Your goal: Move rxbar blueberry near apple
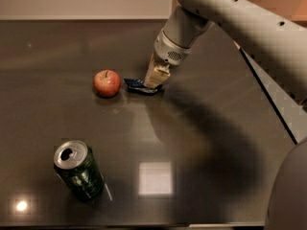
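rxbar blueberry [136,85] left-right at gripper fingers [155,77]

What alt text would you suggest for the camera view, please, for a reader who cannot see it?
The robot's end effector is down on the right end of a dark blue rxbar blueberry lying just right of a red apple on a dark glossy table. A dark green can stands near the front left.

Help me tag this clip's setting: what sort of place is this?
Probably a break-room or kitchen counter: a dark, glossy countertop reflecting lights, holding snacks: a small red apple, a dark green silver-topped can and a flat dark blue bar wrapper, where the robot's gripper sits.
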Tool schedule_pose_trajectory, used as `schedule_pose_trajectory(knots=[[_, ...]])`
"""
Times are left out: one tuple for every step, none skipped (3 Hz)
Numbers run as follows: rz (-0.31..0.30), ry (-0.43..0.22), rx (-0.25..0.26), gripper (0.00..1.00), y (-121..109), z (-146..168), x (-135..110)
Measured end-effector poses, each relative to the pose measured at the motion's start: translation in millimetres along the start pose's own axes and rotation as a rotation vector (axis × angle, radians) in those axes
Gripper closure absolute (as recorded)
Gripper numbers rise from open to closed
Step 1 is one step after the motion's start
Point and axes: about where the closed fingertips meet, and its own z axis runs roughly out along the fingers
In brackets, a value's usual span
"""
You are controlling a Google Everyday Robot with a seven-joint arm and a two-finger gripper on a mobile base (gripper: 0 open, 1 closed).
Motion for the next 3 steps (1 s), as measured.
schedule_pose_trajectory(knots=[[-0.001,0.000,-0.002,0.12,-0.2,2.0,-0.4],[-0.002,0.000,-0.004,0.00,-0.2,3.8,-1.0],[-0.002,0.000,-0.004,0.00,-0.2,3.9,-1.0]])
